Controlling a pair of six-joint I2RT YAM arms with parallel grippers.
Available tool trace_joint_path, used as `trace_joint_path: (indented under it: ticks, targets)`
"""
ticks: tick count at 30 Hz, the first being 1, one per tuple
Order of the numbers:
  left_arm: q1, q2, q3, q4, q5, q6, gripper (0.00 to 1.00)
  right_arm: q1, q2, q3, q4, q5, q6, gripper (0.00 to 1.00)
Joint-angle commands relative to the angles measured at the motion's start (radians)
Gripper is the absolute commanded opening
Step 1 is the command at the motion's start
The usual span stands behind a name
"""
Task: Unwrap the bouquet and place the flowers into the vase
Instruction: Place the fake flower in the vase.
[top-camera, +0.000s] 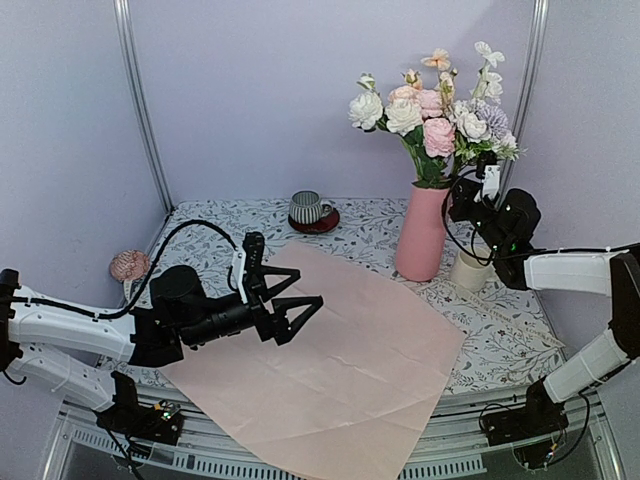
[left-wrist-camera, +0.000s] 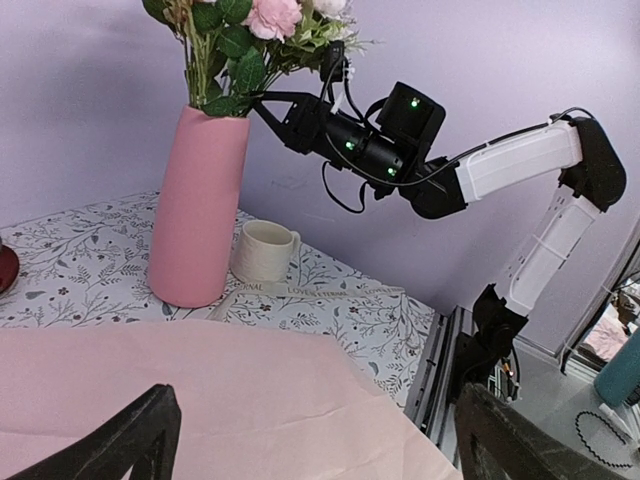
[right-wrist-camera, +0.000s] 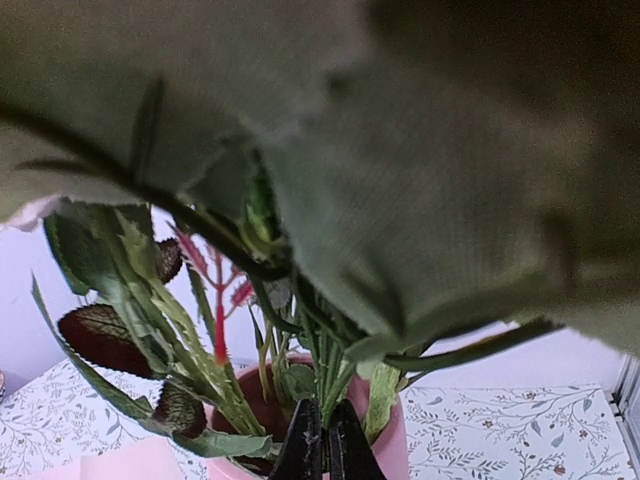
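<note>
Flowers (top-camera: 430, 110) stand in the pink vase (top-camera: 422, 235) at the far right of the table (top-camera: 500, 340). Right hand (right-wrist-camera: 322, 445), fingers pressed together, sits at the vase rim among the stems; whether a stem is pinched cannot be told. Left hand (top-camera: 305, 290), spread wide and empty, hangs over the flat pink paper (top-camera: 340, 390). The left wrist view shows the cream ribbon (left-wrist-camera: 320, 290) beside the mug (left-wrist-camera: 265, 250).

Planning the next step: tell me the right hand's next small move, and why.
Probably open the right hand where it is. It is shut at the mouth of the vase, low among the flowers, which already stand in it. Whether it pinches one of them cannot be told, so opening before backing off seems safest.
</note>
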Motion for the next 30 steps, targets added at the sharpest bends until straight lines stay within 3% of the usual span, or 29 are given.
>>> trace_joint_path:
  ticks: [1,30]
  targets:
    - [0.013,-0.013,-0.011,-0.011,0.002,0.008,0.98,-0.007,0.022,0.007,-0.106,-0.020,0.002,0.01]
    - [0.013,-0.001,0.001,-0.011,0.024,0.011,0.98,-0.009,0.012,0.010,-0.229,-0.029,-0.021,0.01]
